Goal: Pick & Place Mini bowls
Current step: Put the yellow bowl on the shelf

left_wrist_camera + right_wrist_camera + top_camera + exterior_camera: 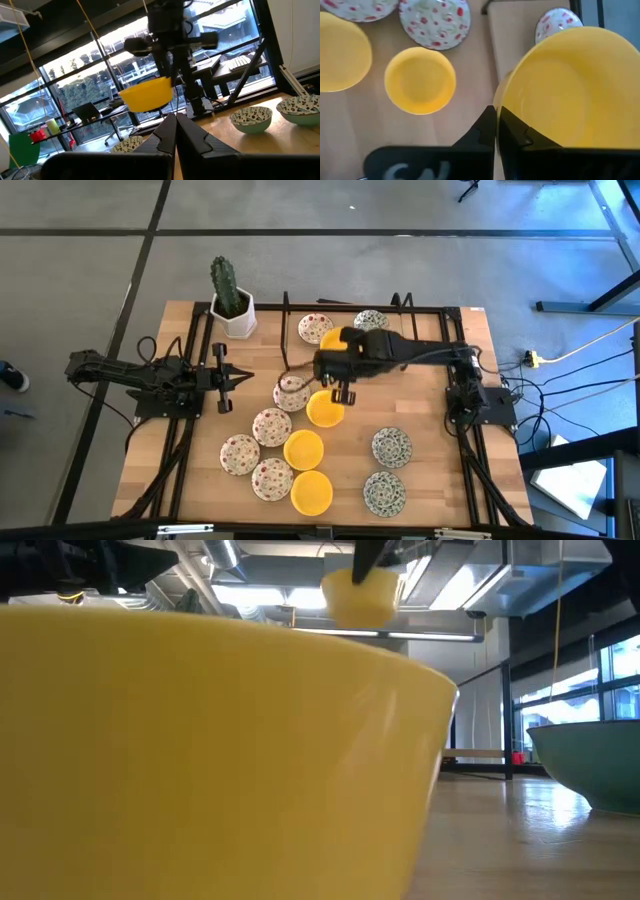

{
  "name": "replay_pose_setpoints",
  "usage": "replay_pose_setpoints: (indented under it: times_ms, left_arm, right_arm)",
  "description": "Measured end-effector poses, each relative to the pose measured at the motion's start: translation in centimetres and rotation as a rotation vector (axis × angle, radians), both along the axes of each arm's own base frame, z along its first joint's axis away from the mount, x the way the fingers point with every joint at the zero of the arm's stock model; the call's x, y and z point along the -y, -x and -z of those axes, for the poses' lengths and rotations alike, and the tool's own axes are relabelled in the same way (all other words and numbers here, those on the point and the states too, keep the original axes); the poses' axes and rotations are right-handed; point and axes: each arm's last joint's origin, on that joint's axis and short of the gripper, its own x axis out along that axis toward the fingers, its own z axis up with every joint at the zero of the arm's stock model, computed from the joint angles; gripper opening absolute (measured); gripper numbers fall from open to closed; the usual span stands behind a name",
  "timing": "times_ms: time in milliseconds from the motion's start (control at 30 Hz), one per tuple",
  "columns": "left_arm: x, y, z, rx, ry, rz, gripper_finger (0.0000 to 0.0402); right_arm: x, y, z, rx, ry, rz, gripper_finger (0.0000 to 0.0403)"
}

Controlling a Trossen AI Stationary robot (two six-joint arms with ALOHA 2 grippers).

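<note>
Right gripper (343, 392), jaws pinched on a yellow bowl's (325, 409) rim, hangs over mid-desk; left gripper (228, 377), jaws shut empty, waits at the left edge.

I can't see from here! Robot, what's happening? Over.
Right gripper shut on yellow bowl, lifted above table. Left gripper shut, waiting left. Path clear.

- The table (440, 395) top was pale wood with visible grain, matt
- The yellow mini bowl (570, 90) looked smooth and glossy, like glazed ceramic or plastic
- The right gripper (496, 131) had dark matt plastic-looking fingers
</note>
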Motion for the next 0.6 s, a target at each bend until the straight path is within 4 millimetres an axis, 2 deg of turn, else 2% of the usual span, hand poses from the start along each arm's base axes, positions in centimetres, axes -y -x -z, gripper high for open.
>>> replay_pose_setpoints:
  times_ms: [267,600]
  left_arm:
    - [0.0,0.0,0.0,0.000,0.000,0.000,0.0007]
    - [0.0,0.0,0.0,0.000,0.000,0.000,0.0006]
  right_arm:
    - [3.6,-0.6,2.7,-0.140,0.013,-0.041,0.0009]
    - [7.3,-1.9,8.2,-0.234,-0.001,-0.087,0.0009]
